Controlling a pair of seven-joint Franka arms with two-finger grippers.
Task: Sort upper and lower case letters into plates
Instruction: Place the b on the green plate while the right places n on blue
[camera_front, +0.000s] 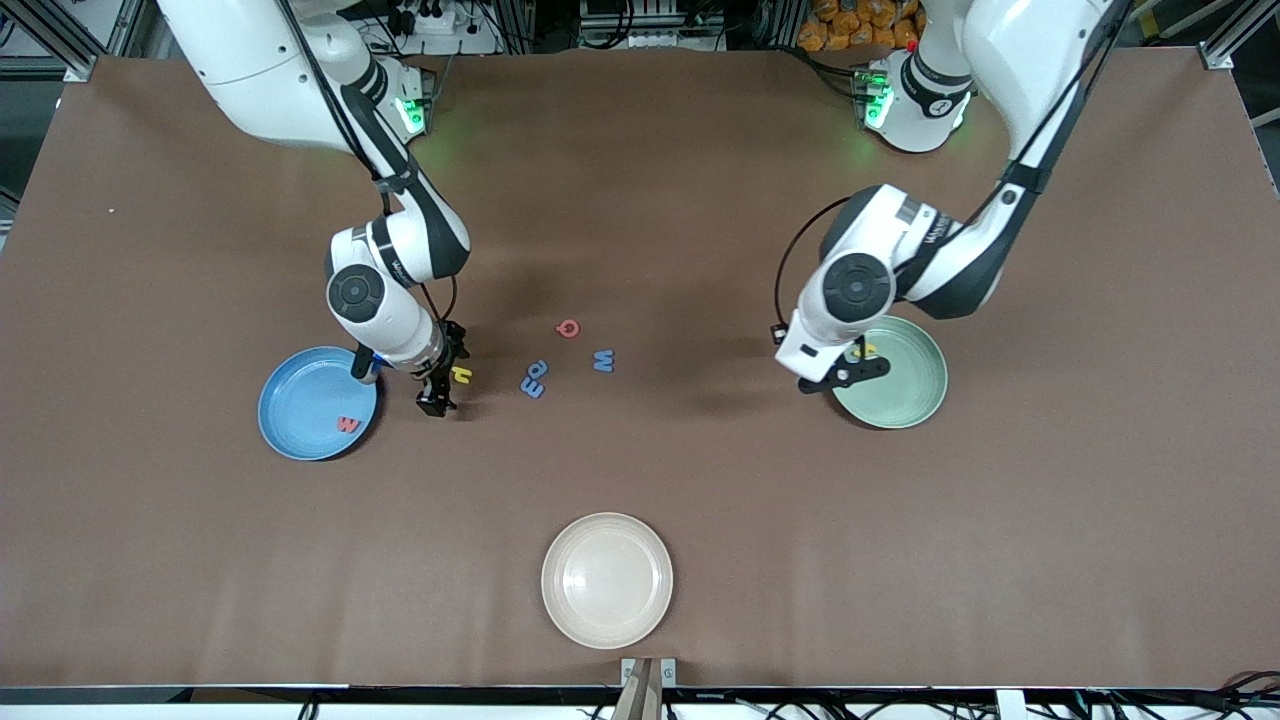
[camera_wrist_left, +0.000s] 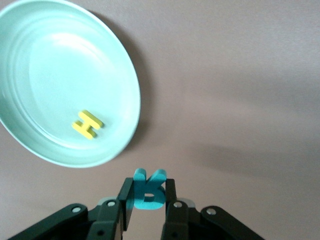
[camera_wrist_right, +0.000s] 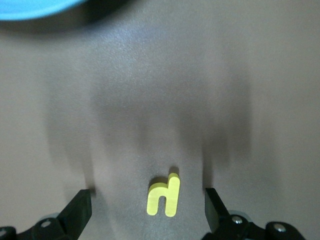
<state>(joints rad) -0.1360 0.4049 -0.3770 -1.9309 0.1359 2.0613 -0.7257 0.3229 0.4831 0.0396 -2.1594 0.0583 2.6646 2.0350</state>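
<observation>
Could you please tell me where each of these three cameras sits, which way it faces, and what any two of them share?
Front view: high across the table, facing both arms; blue plate, mint green plate, cream plate.
Left wrist view: on the left arm, looking down past the left tool, shut on a teal letter, at the mint green plate holding a yellow H.
Right wrist view: on the right arm, looking down between the open right tool at a yellow h.
Shared: front and right wrist views both show the yellow h.
</observation>
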